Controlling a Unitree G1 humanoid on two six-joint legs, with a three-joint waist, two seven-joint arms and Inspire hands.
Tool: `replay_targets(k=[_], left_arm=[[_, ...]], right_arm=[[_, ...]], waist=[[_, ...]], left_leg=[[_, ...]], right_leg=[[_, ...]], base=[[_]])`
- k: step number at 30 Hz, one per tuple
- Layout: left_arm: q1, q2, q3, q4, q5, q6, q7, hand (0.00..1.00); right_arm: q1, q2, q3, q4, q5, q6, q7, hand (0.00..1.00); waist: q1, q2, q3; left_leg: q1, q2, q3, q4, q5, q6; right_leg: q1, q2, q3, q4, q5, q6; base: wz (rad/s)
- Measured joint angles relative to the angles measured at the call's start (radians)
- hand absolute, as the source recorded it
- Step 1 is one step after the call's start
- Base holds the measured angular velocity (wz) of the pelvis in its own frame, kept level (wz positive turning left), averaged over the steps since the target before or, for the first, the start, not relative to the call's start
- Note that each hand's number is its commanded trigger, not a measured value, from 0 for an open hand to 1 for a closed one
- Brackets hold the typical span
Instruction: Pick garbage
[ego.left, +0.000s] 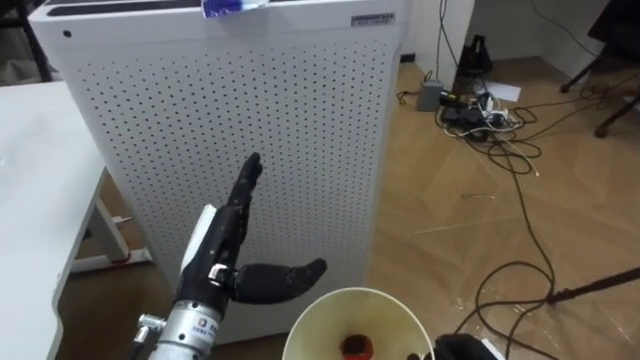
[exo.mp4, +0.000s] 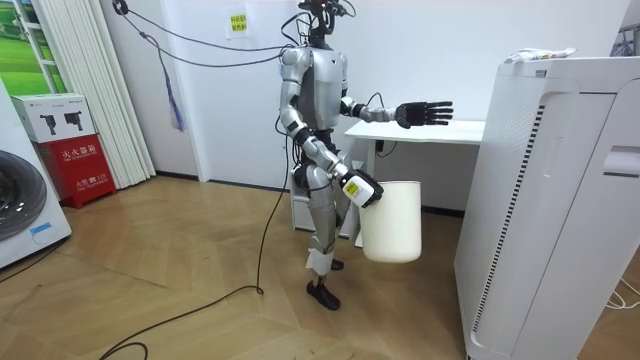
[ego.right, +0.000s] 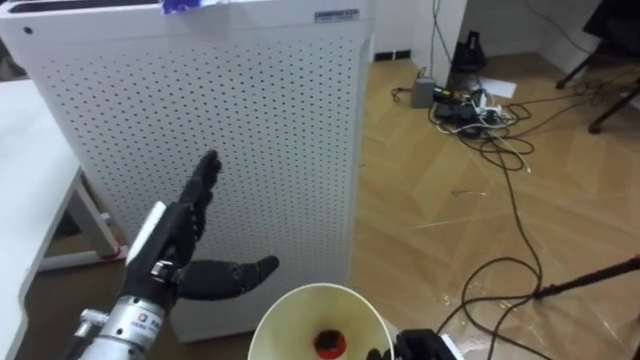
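A blue and white scrap of garbage (ego.left: 228, 7) lies on top of a tall white perforated unit (ego.left: 300, 130) right in front of me. My left hand (ego.left: 222, 245) is raised before the unit's front face, well below the scrap, fingers straight, thumb spread. My right hand (exo.mp4: 358, 190) grips the rim of a white bin (ego.left: 310, 315) held low at my right side. A small red object (ego.left: 357, 347) lies at the bin's bottom. In the room view I stand beside the desk, left arm stretched toward the unit.
A white desk (ego.left: 30, 170) stands at my left, close to the unit. Cables and a power strip (ego.left: 470, 105) lie on the wooden floor at the right, with a black cable (ego.left: 520, 270) looping nearer. A washing machine (exo.mp4: 20, 205) stands at the room view's left.
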Motion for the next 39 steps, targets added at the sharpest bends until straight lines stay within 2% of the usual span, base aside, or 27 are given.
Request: replay_targets(k=[3, 7, 9, 11, 12, 13, 15, 16, 17, 18, 19, 20, 21, 23, 24, 25, 27, 28, 30, 31, 32, 34, 35, 36, 37, 38, 39], left_arm=[[0.012, -0.003, 0.042, -0.017, 0.002, -0.006, 0.006, 0.0], [0.051, -0.01, 0.051, -0.038, 0.002, -0.009, 0.016, 0.0], [0.058, -0.01, 0.051, -0.038, -0.005, -0.009, 0.02, 0.0], [0.058, -0.011, 0.049, -0.04, -0.011, -0.01, 0.023, 0.0], [0.058, -0.012, 0.049, -0.041, -0.012, -0.011, 0.023, 0.0], [0.057, -0.011, 0.049, -0.041, -0.013, -0.015, 0.026, 0.0], [0.054, -0.011, 0.047, -0.041, -0.012, -0.036, 0.027, 0.0], [0.055, -0.012, 0.05, -0.04, -0.013, -0.048, 0.031, 0.0], [0.057, -0.011, 0.051, -0.04, -0.012, -0.056, 0.037, 0.0], [0.057, -0.012, 0.051, -0.04, -0.012, -0.072, 0.048, 0.0], [0.06, -0.012, 0.052, -0.04, -0.009, -0.087, 0.06, 0.0], [0.061, -0.012, 0.054, -0.041, -0.009, -0.091, 0.064, 0.0], [0.061, -0.011, 0.062, -0.042, -0.012, -0.1, 0.069, 0.0], [0.061, -0.011, 0.069, -0.042, -0.009, -0.101, 0.075, 0.0], [0.062, -0.011, 0.068, -0.042, -0.008, -0.101, 0.078, 0.0], [0.061, -0.01, 0.069, -0.042, 0.002, -0.102, 0.083, 0.0], [0.059, -0.009, 0.068, -0.044, 0.018, -0.105, 0.087, 0.0], [0.055, -0.009, 0.072, -0.043, 0.032, -0.109, 0.098, 0.0], [0.037, -0.007, 0.073, -0.044, 0.05, -0.11, 0.124, 0.0], [0.025, -0.004, 0.075, -0.045, 0.077, -0.115, 0.146, 0.0], [0.022, -0.002, 0.078, -0.048, 0.093, -0.118, 0.154, 0.0], [0.033, 0.0, 0.082, -0.071, 0.157, -0.141, 0.194, 0.0], [0.043, -0.002, 0.073, -0.072, 0.17, -0.154, 0.207, 0.0], [0.042, -0.001, 0.072, -0.074, 0.179, -0.156, 0.211, 0.0], [0.043, -0.006, 0.072, -0.077, 0.197, -0.157, 0.231, 0.0], [0.043, -0.005, 0.081, -0.083, 0.213, -0.156, 0.26, 0.0], [0.043, -0.005, 0.093, -0.086, 0.222, -0.156, 0.271, 0.0]], right_arm=[[0.001, -0.003, 0.0, 0.0, -0.001, 0.0, 0.013, 1.0], [0.013, -0.006, -0.002, -0.002, -0.019, 0.001, 0.023, 1.0], [0.014, -0.01, -0.002, -0.002, -0.036, 0.002, 0.026, 1.0], [0.019, -0.014, -0.002, -0.002, -0.04, 0.002, 0.033, 1.0], [0.02, -0.017, -0.002, -0.001, -0.041, 0.002, 0.033, 1.0], [0.02, -0.019, -0.003, -0.001, -0.041, 0.002, 0.03, 1.0], [0.021, -0.024, -0.015, 0.002, -0.04, 0.001, 0.019, 1.0], [0.026, -0.027, -0.023, 0.003, -0.04, 0.001, 0.013, 1.0], [0.028, -0.029, -0.023, 0.005, -0.04, 0.001, 0.011, 1.0], [0.041, -0.031, -0.024, 0.004, -0.04, 0.001, 0.011, 1.0], [0.055, -0.027, -0.023, 0.006, -0.041, 0.001, 0.011, 1.0], [0.062, -0.024, -0.023, 0.006, -0.041, 0.001, 0.012, 1.0], [0.065, -0.022, -0.024, 0.005, -0.041, 0.001, 0.011, 1.0], [0.072, -0.026, -0.029, 0.005, -0.047, 0.001, 0.009, 1.0], [0.073, -0.026, -0.029, 0.005, -0.047, 0.001, 0.005, 1.0], [0.073, -0.027, -0.029, 0.005, -0.047, 0.001, -0.004, 1.0], [0.072, -0.036, -0.035, 0.004, -0.046, 0.001, -0.014, 1.0], [0.068, -0.04, -0.039, 0.004, -0.045, 0.001, -0.024, 1.0], [0.066, -0.041, -0.039, 0.004, -0.036, 0.001, -0.034, 1.0], [0.066, -0.038, -0.039, 0.004, -0.034, 0.001, -0.034, 1.0], [0.066, -0.036, -0.039, 0.004, -0.035, 0.001, -0.034, 1.0], [0.062, -0.035, -0.04, -0.005, -0.035, -0.012, -0.031, 1.0], [0.062, -0.036, -0.039, -0.005, -0.035, -0.02, -0.032, 1.0], [0.06, -0.035, -0.039, -0.005, -0.036, -0.02, -0.033, 1.0], [0.06, -0.033, -0.038, -0.002, -0.042, -0.02, -0.036, 1.0], [0.056, -0.032, -0.038, -0.002, -0.047, -0.02, -0.04, 1.0], [0.053, -0.032, -0.038, -0.003, -0.046, -0.02, -0.041, 1.0]], waist=[[0.015, 0.003, -0.0005], [0.005, 0.001, 0.0006], [0.004, 0.001, 0.0006], [0.0, 0.0, 0.0041], [-0.002, -0.002, 0.0055], [-0.014, -0.015, 0.0112], [-0.003, -0.019, 0.0141], [0.022, -0.018, 0.014], [0.029, -0.013, 0.0111], [0.04, -0.001, 0.0068], [0.048, 0.004, 0.0007], [0.045, 0.002, -0.0045], [0.037, -0.005, -0.0065], [0.035, -0.019, 0.0008], [0.04, -0.022, 0.0023], [0.041, -0.032, 0.005], [0.042, -0.042, 0.0031], [0.048, -0.047, 0.0022], [0.057, -0.038, 0.0037], [0.053, -0.027, 0.0064], [0.047, -0.02, 0.007], [0.043, -0.001, 0.0136], [0.042, -0.001, 0.016], [0.043, -0.005, 0.0163], [0.037, 0.002, 0.0135], [0.046, 0.006, 0.0088], [0.047, 0.007, 0.0086]], left_leg=[[0.011, -0.002, -0.083, 0.006, 0.0, 0.0], [0.004, 0.005, -0.098, 0.036, 0.0, -0.002], [-0.018, 0.012, -0.097, 0.098, -0.004, -0.008], [-0.097, 0.024, -0.13, 0.26, 0.0, -0.019], [-0.117, 0.012, -0.147, 0.284, -0.006, -0.018], [-0.176, -0.014, -0.155, 0.286, -0.008, -0.014], [-0.263, -0.055, -0.149, 0.233, 0.004, -0.011], [-0.297, -0.077, -0.15, 0.142, 0.047, -0.005], [-0.306, -0.079, -0.154, 0.09, 0.074, -0.002], [-0.319, -0.069, -0.16, 0.004, 0.114, -0.003], [-0.319, -0.062, -0.171, -0.013, 0.169, 0.01], [-0.317, -0.064, -0.172, -0.007, 0.189, 0.018], [-0.313, -0.071, -0.17, 0.006, 0.204, 0.031], [-0.307, -0.075, -0.144, 0.046, 0.211, 0.044], [-0.307, -0.079, -0.143, 0.062, 0.211, 0.058], [-0.309, -0.094, -0.142, 0.096, 0.184, 0.083], [-0.313, -0.12, -0.143, 0.141, 0.133, 0.095], [-0.31, -0.136, -0.139, 0.167, 0.097, 0.109], [-0.301, -0.14, -0.138, 0.204, 0.063, 0.118], [-0.287, -0.137, -0.155, 0.218, 0.043, 0.122], [-0.277, -0.136, -0.17, 0.217, 0.035, 0.122], [-0.255, -0.124, -0.202, 0.202, 0.022, 0.117], [-0.253, -0.13, -0.223, 0.203, 0.019, 0.114], [-0.253, -0.137, -0.234, 0.205, 0.015, 0.111], [-0.249, -0.141, -0.264, 0.205, 0.01, 0.103], [-0.247, -0.137, -0.282, 0.192, 0.011, 0.093], [-0.246, -0.136, -0.29, 0.184, 0.015, 0.088]], right_leg=[[0.006, 0.017, 0.038, 0.004, -0.001, -0.013], [0.003, 0.025, 0.042, 0.025, -0.019, -0.028], [0.004, 0.026, 0.054, 0.038, -0.029, -0.035], [0.032, 0.032, 0.068, 0.039, -0.052, -0.048], [0.037, 0.034, 0.082, 0.04, -0.058, -0.046], [0.043, 0.035, 0.11, 0.039, -0.068, -0.038], [0.047, 0.038, 0.158, 0.039, -0.071, -0.037], [0.047, 0.045, 0.192, 0.039, -0.071, -0.036], [0.049, 0.048, 0.192, 0.039, -0.072, -0.034], [0.056, 0.06, 0.19, 0.05, -0.085, -0.039], [0.062, 0.061, 0.184, 0.081, -0.119, -0.03], [0.063, 0.056, 0.175, 0.095, -0.137, -0.022], [0.072, 0.034, 0.141, 0.11, -0.163, -0.009], [0.089, -0.014, 0.085, 0.129, -0.198, 0.024], [0.092, -0.023, 0.076, 0.141, -0.211, 0.029], [0.097, -0.049, 0.06, 0.165, -0.237, 0.034], [0.107, -0.085, 0.038, 0.197, -0.267, 0.051], [0.099, -0.108, 0.013, 0.256, -0.283, 0.068], [0.054, -0.143, -0.015, 0.402, -0.255, 0.096], [0.026, -0.146, -0.014, 0.491, -0.206, 0.099], [0.021, -0.143, -0.013, 0.508, -0.202, 0.103], [-0.016, -0.127, -0.018, 0.409, -0.227, 0.109], [-0.027, -0.126, -0.017, 0.287, -0.221, 0.11], [-0.032, -0.125, -0.016, 0.222, -0.192, 0.108], [-0.027, -0.124, -0.019, 0.195, -0.132, 0.08], [-0.005, -0.11, -0.027, 0.165, -0.132, 0.075], [0.001, -0.108, -0.037, 0.153, -0.13, 0.072]], base=[[-0.44], [-0.06], [-0.05], [0.15], [0.35], [0.34], [0.02], [-0.39], [-0.43], [-0.34], [-0.28], [-0.11], [0.0], [-0.07], [-0.14], [0.0], [0.09], [0.03], [0.1], [0.26], [0.34], [0.43], [0.54], [0.74], [0.59], [0.55], [0.37]])
